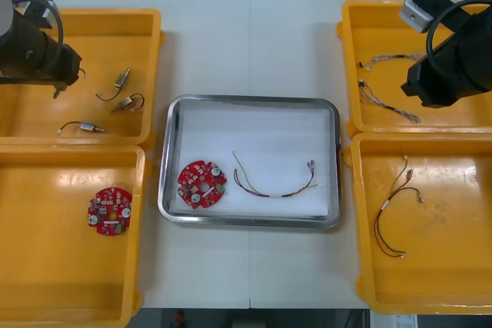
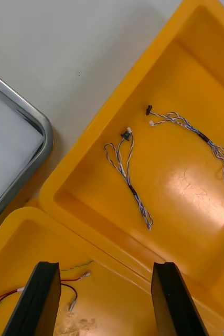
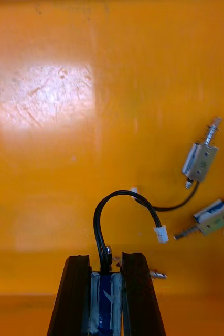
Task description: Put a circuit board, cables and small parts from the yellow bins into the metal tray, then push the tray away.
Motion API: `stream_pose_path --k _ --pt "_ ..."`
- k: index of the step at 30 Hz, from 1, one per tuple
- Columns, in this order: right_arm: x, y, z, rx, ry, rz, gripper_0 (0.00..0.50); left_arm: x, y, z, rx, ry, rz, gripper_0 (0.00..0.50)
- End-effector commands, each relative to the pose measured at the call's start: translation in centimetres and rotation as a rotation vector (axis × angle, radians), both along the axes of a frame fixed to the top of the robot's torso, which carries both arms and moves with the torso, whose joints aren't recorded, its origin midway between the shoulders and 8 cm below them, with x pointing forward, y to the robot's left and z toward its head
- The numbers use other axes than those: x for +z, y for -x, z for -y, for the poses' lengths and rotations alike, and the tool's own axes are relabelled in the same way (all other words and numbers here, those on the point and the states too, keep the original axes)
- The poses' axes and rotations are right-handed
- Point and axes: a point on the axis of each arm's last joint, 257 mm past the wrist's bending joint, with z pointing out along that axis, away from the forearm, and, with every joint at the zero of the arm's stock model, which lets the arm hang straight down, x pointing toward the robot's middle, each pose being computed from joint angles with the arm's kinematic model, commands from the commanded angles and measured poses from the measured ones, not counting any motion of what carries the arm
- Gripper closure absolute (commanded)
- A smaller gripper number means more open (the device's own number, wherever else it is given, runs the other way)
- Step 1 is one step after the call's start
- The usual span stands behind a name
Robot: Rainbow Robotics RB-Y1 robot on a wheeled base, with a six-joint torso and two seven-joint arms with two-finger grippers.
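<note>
Left wrist view gave me the clearest read. The left gripper (image 3: 105, 260) was clenched on a small metal part (image 3: 105, 294), with its blue-wrapped body pinched between the fingers. Its black lead (image 3: 123, 202) looped out past the tips to a white plug. Three other small metal parts (image 3: 200, 160) lay in the bin, apart from the held one. From the front view I placed that arm over the far-left yellow bin (image 1: 146, 36), towards its outer side. I could not tell whether the part was clear of the bin floor.

The metal tray (image 1: 250, 100) in the middle of the table (image 1: 246, 36) already held a round red circuit board (image 1: 202, 184) and a red and yellow cable (image 1: 273, 182). So I judged the step in hand to be the small parts: one gripped, not yet carried across. The next move, as I saw it, called for a lift clear of the bin wall and a carry to a bare patch of the tray. The release would need to be low and away from board and cable.

The right gripper (image 2: 104, 268) hung with fingers spread wide, grasping nothing, above the far-right yellow bin. Twisted blue and white cables (image 2: 127, 173) lay in the far-right yellow bin (image 2: 185, 194) beyond its tips.
</note>
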Motion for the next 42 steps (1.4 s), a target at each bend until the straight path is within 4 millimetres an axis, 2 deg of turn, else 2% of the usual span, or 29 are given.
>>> stream_pose_path --k 1,4,6,7,9,15,20,24,31,42 --pt "1.4 -0.5 3.2 -0.116 -0.048 0.016 0.0 1.5 1.9 1.7 0.005 0.013 0.019 0.5" --pt "1.5 -0.9 4.6 -0.165 -0.056 0.016 0.0 1.5 3.3 4.1 -0.016 0.02 0.006 0.498" --pt "1.6 -1.2 6.1 -0.212 -0.042 0.02 0.0 1.5 4.3 6.6 -0.039 0.027 -0.001 0.5" --pt "1.6 -1.3 6.4 -0.224 -0.042 0.022 0.0 1.4 4.6 7.2 -0.042 0.029 -0.005 0.499" --pt "1.5 -1.5 7.3 -0.257 -0.04 0.02 0.0 1.3 5.6 9.6 -0.068 0.035 -0.012 0.5" --pt "0.9 -2.2 7.7 -0.268 -0.065 -0.028 0.0 0.7 7.6 15.3 -0.135 0.065 -0.02 0.5" --pt "0.2 -2.8 8.1 -0.27 -0.086 -0.084 0.0 0.2 8.4 19.1 -0.185 0.081 -0.033 0.498" --pt "0.0 -3.4 8.6 -0.272 -0.089 -0.112 0.0 -0.3 8.3 21.2 -0.214 0.087 -0.042 0.498" --pt "-0.5 -4.5 9.7 -0.186 -0.029 -0.177 0.0 -2.6 6.4 24.3 -0.233 0.095 -0.042 0.5" --pt "-2.0 -8.0 9.7 -0.006 0.117 -0.145 0.0 -5.2 3.9 27.0 -0.25 0.112 -0.022 0.5"
